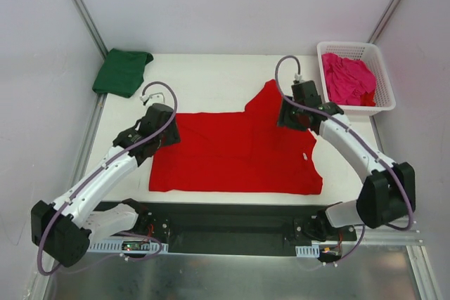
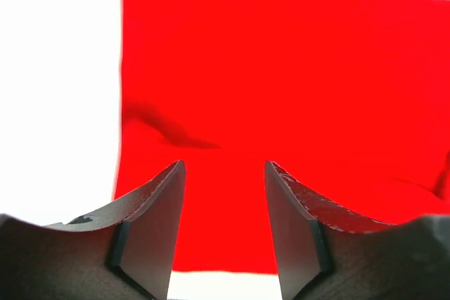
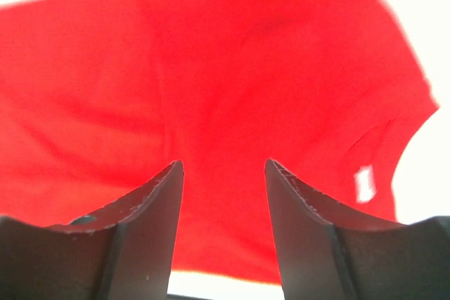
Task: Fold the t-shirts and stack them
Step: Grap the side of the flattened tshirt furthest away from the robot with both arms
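The red t-shirt [image 1: 235,152] lies spread flat on the white table, one sleeve sticking out toward the back. My left gripper [image 1: 163,131] hovers over its left edge, open, with only red cloth [image 2: 281,68] below and nothing between its fingers [image 2: 158,201]. My right gripper [image 1: 294,116] is over the shirt's right side near the collar [image 3: 373,166], open too and holding nothing. A folded dark green t-shirt [image 1: 122,71] rests at the back left corner. The magenta pink t-shirt [image 1: 348,80] lies crumpled in the basket.
A white lattice basket [image 1: 383,96] stands at the back right corner of the table. Metal frame posts and white walls close in the sides. Both arm bases sit on the black rail [image 1: 232,226] at the near edge.
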{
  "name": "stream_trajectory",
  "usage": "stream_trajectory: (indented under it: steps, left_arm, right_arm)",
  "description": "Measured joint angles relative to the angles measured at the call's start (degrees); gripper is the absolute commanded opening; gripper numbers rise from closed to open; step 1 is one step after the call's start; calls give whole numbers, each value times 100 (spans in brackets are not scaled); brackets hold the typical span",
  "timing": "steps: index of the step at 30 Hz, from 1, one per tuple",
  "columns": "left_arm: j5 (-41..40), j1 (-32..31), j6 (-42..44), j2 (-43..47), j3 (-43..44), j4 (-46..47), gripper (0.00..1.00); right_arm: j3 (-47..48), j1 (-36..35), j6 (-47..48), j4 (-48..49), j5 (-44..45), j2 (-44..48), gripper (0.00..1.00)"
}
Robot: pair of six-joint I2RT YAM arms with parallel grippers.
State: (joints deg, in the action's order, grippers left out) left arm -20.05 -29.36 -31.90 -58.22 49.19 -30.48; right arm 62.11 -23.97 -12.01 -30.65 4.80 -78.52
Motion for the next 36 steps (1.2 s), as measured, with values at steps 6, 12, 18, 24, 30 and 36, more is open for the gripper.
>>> stream_trajectory:
  steps: [6,12,18,24,30,36]
  left_arm:
    - [258,1088,549,-638,140,710,53]
    - [409,1679,1016,-1174,437,1178,54]
    - [656,1939,1154,-1611,658,1596,52]
    - [800,2074,1154,-2122,662,1845,50]
    - [957,2194,1117,-2247,660,1991,47]
    - [966,2197,1036,-2249,632,2140,46]
  right_arm:
    - [1482,1211,356,140,-549,-1220,66]
    - [2922,1799,608,297,-1237,-2535,70]
    - [3558,1886,761,485,-2031,-3766,72]
    - [3915,1884,822,520,-2575,-4590,72]
    - [4319,1886,863,664,-2955,-4927,73]
    - [4621,1884,861,855,-3158,-5123,74]
